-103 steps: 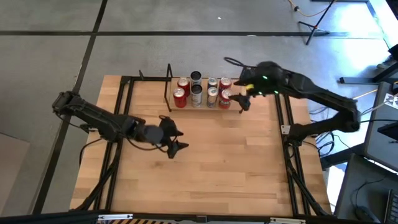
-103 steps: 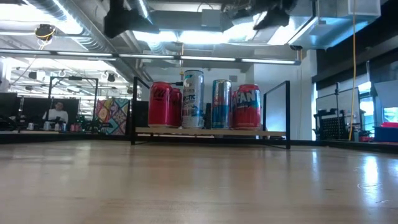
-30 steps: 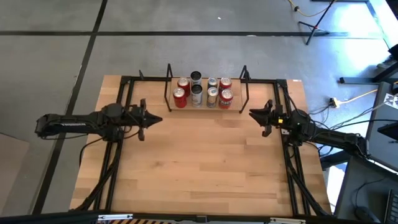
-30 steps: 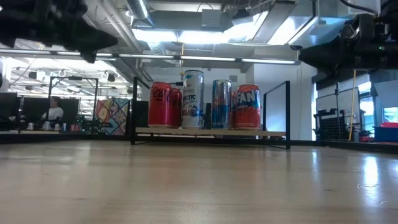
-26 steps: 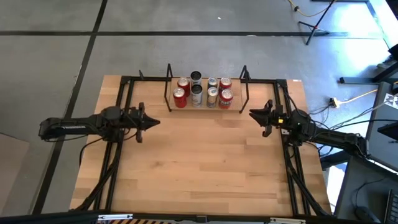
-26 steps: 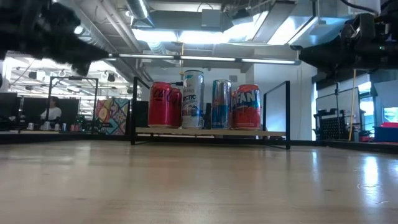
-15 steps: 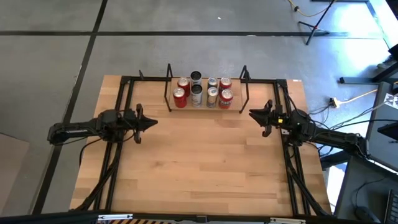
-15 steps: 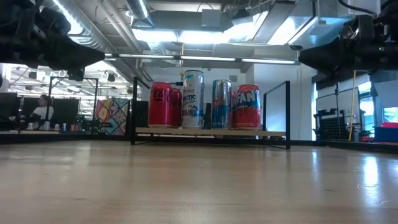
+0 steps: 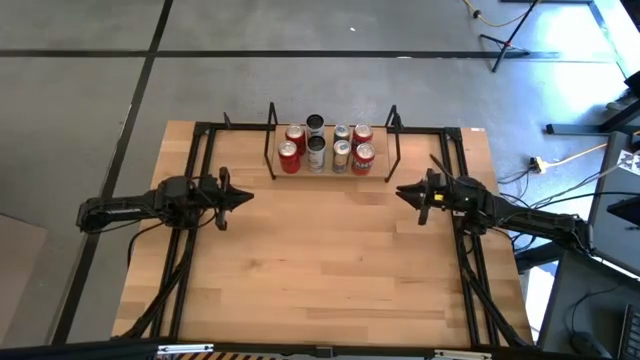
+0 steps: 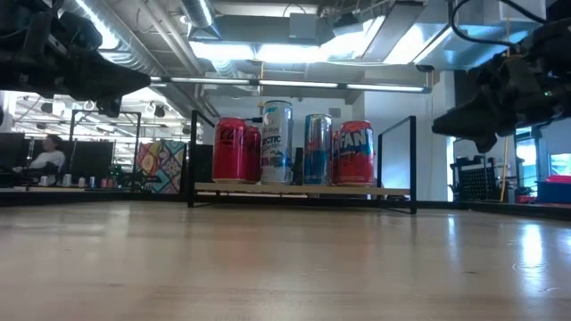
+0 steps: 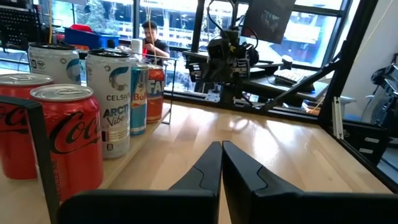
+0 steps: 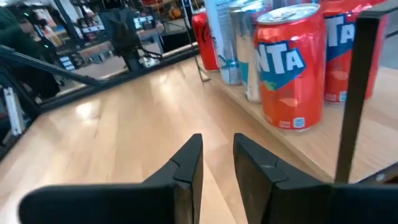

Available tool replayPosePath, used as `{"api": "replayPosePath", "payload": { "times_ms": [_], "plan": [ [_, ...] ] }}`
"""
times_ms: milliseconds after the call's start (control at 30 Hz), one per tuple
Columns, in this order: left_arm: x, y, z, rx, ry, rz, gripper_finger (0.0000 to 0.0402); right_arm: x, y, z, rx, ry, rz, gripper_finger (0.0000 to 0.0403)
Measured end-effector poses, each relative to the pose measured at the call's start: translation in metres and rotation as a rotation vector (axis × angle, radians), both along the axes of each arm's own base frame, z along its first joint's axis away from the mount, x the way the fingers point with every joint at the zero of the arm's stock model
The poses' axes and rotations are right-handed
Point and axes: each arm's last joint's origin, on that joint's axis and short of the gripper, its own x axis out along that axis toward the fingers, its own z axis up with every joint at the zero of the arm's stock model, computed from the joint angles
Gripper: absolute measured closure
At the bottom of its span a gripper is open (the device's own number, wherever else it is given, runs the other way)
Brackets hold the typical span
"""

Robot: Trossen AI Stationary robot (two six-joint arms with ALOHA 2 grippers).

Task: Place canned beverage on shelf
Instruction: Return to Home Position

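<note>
High view | shelf (image 9: 381, 160) apart from both | left hand (image 9: 248, 196) together | right hand (image 9: 402, 192) parted

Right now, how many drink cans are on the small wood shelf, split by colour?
Red cola cans: 2
White Celsius cans: 2
Blue-silver energy-drink cans: 2
Orange soda cans: 2
Total: 8, all on the light-wood wire-framed shelf.

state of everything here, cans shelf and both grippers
light-wood shelf with black wire ends: holding eight cans
red cola cans: upright on shelf
white Celsius cans: upright
slim blue-silver cans: upright
orange Fanta cans: upright, one behind the other
left gripper: shut, empty
right gripper: slightly open, empty
</note>
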Motion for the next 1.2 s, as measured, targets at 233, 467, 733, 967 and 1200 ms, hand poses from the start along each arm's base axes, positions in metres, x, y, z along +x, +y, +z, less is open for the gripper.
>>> {"api": "replayPosePath", "payload": {
  "times_ms": [233,467,733,967,1200],
  "plan": [
    [0.0,0.0,0.0,0.0,0.0,0.0,0.0397,0.0,0.0,-0.001,0.0,0.011,-0.01,0.0326],
    [0.0,0.0,0.0,0.0,0.001,0.001,0.0397,0.0,0.0,-0.001,0.001,0.012,-0.01,0.0326],
    [0.0,0.0,0.0,0.0,0.001,0.001,0.0397,0.0,0.0,-0.001,0.001,0.013,-0.01,0.0327],
    [0.0,0.0,0.0,0.0,0.001,0.002,0.0397,-0.007,0.004,0.011,-0.041,-0.128,-0.005,0.0327],
    [0.0,0.0,0.0,0.0,0.001,0.005,0.0397,-0.013,0.005,0.029,-0.091,-0.299,-0.011,0.0326]
  ]
}}
